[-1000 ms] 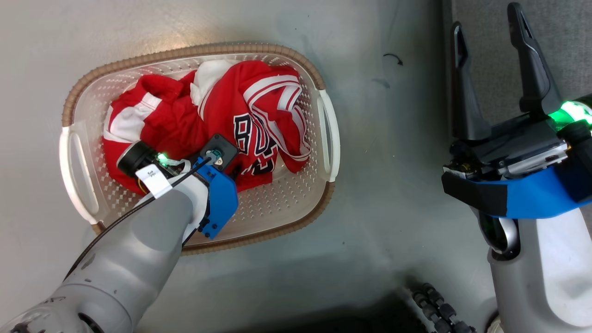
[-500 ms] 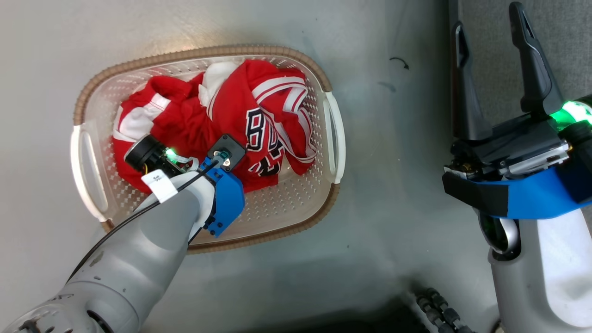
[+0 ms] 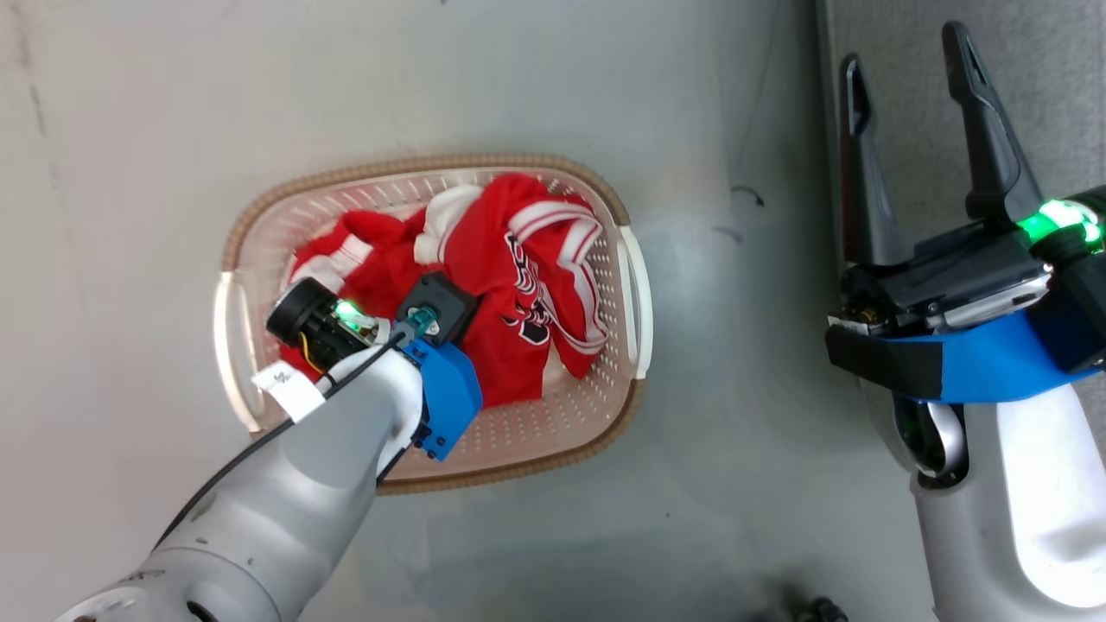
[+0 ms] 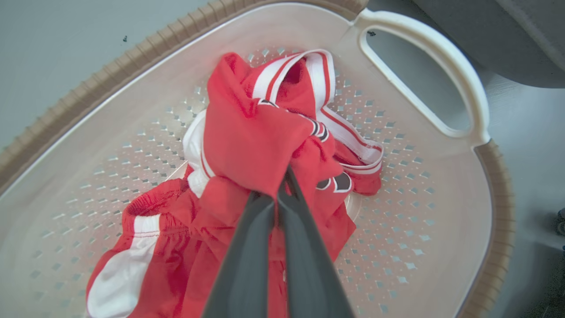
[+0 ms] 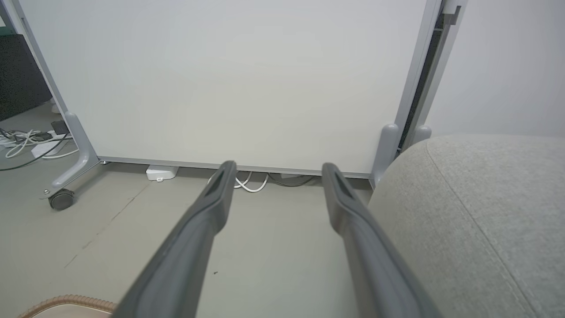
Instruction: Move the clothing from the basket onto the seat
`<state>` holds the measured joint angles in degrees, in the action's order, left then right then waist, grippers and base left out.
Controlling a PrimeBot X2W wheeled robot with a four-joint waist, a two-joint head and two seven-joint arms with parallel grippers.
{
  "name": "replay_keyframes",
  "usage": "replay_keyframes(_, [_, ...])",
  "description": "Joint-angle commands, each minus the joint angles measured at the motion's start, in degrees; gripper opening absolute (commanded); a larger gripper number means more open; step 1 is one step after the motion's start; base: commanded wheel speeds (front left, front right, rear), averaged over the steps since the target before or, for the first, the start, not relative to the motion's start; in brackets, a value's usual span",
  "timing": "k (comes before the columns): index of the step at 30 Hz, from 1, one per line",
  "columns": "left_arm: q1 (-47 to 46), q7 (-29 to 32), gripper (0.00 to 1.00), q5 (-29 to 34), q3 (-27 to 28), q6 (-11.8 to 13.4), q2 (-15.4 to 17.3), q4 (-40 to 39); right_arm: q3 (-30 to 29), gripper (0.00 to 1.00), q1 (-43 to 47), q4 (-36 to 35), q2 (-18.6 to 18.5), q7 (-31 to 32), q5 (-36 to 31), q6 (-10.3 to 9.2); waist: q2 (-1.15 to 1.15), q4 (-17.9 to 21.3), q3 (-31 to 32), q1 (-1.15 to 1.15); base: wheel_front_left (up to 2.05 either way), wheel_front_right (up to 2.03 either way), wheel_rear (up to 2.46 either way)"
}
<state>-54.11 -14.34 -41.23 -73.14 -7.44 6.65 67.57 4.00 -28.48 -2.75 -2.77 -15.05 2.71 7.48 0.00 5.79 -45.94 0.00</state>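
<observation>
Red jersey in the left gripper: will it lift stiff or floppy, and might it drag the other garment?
Likely floppy: the jersey bunches in soft folds at the shut left gripper and should drape. Probably light: thin-looking fabric. It overlaps the second garment in the basket, which may trail.

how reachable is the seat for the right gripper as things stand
Likely yes: the right gripper is open and empty, the seat lies close beside it, and nothing stands between them.
</observation>
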Motion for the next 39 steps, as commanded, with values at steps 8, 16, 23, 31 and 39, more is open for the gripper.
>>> replay_keyframes(8, [2.9, -0.9, 0.0, 0.8, 4.6, 0.4, 1.7, -5.6, -1.4, 1.0, 3.2, 1.8, -0.2, -0.2, 0.5, 0.03, 0.0, -2.7, 9.5, 0.0, 0.0, 0.0, 0.0])
replay_keyframes(16, [8.2, -0.9, 0.0, 5.0, 14.4, 1.5, 4.2, -13.6, -2.3, 1.0, 6.8, 3.5, -0.2, -0.2, 1.1, 0.03, 0.0, -3.8, 17.7, 0.0, 0.0, 0.0, 0.0])
replay_keyframes(23, [12.9, -0.9, 0.0, 10.6, 23.2, 1.9, 5.8, -20.9, -2.9, 1.0, 9.9, 4.4, -0.2, -0.2, 1.6, 0.03, 0.0, -4.2, 23.6, 0.0, 0.0, 0.0, 0.0])
replay_keyframes(31, [16.9, -0.9, 0.0, 16.4, 32.8, 2.1, 6.5, -28.7, -3.0, 1.0, 13.3, 5.2, -0.2, -0.2, 2.4, 0.03, 0.0, -4.2, 30.0, 0.0, 0.0, 0.0, 0.0])
replay_keyframes(39, [18.4, -0.9, 0.0, 19.7, 39.9, 1.3, 6.5, -35.0, -2.8, 1.0, 15.5, 5.8, -0.2, -0.2, 3.0, 0.03, 0.0, -3.8, 34.3, 0.0, 0.0, 0.0, 0.0])
